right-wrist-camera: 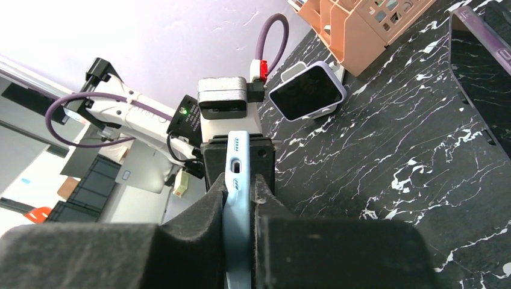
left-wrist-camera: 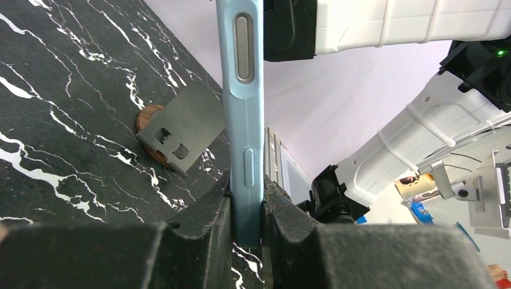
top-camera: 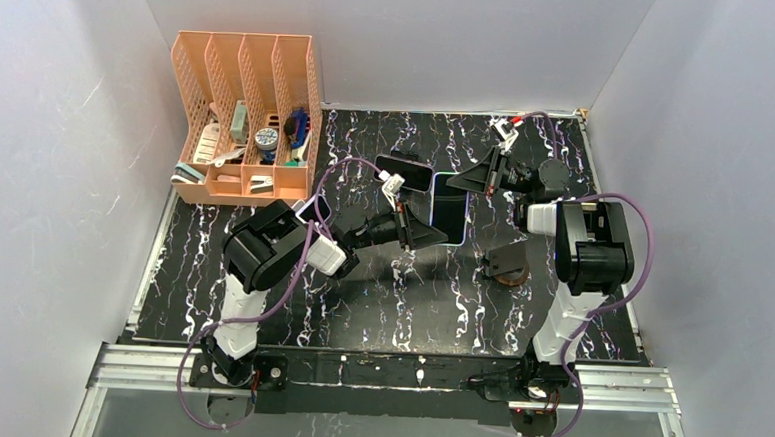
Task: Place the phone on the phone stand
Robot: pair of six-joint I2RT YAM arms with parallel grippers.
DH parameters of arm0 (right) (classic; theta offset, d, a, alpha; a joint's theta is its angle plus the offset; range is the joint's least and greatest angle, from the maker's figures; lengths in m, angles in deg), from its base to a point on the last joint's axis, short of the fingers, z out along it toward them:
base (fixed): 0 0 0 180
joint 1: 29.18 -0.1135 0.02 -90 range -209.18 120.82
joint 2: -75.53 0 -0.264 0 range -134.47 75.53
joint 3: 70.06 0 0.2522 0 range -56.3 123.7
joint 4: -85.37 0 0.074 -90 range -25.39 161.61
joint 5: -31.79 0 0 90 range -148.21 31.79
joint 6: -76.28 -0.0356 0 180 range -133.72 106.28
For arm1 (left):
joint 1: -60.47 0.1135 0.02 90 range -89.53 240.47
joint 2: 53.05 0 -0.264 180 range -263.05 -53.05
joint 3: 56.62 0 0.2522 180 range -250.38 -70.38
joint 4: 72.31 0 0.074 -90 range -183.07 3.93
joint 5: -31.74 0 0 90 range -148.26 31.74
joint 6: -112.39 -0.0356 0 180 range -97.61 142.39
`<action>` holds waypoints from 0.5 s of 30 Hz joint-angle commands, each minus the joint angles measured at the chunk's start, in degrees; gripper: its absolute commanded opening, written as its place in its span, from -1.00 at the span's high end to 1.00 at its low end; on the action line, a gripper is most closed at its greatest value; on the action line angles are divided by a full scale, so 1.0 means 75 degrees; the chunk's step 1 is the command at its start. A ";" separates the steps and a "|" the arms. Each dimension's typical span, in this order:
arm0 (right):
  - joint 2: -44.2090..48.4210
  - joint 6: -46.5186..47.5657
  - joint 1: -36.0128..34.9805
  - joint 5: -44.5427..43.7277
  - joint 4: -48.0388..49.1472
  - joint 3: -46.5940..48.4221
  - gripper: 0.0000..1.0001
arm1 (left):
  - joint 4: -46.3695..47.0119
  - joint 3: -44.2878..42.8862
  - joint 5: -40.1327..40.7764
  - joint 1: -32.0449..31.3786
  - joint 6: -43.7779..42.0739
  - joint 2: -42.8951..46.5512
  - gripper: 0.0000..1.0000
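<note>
The phone (top-camera: 450, 212), light blue with a dark screen, is held above the tabletop between both arms. My left gripper (top-camera: 431, 233) is shut on its near left edge; in the left wrist view the pads press both faces of the phone (left-wrist-camera: 244, 90). My right gripper (top-camera: 468, 183) is shut on its far edge, and the right wrist view shows the phone (right-wrist-camera: 238, 174) pinched between the pads. To the right of the phone, the phone stand (top-camera: 507, 263), a grey plate on a round brown base, stands on the table, also visible in the left wrist view (left-wrist-camera: 181, 135).
An orange desk organizer (top-camera: 243, 121) with small items stands at the back left. A dark phone in a purple case (top-camera: 406, 169) lies behind the held phone, and a smaller purple-cased device (top-camera: 314, 210) lies by the left arm. White walls enclose the black marble table (top-camera: 409, 310).
</note>
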State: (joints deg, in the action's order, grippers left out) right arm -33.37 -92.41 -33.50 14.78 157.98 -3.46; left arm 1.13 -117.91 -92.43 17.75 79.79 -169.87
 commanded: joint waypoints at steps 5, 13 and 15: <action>0.1288 0.2137 -0.0117 -0.0168 -0.1046 -0.0013 0.97 | 0.0866 -0.0105 0.0545 0.0013 -0.0909 0.0503 1.00; 0.3064 0.5756 -0.0119 -0.2480 -0.7961 0.0839 0.97 | -0.1379 -0.0091 0.1474 0.0015 -0.2743 0.1541 0.29; 0.3310 0.6128 -0.0120 -0.2987 -0.9127 0.1139 0.97 | -0.1732 -0.0102 0.1726 0.0013 -0.3082 0.1729 0.08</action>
State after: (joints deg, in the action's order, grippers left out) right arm -12.43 -57.51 -34.64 4.47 112.51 -0.49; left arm -5.39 -117.91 -86.03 17.66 65.81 -162.19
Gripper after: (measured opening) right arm 0.186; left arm 0.389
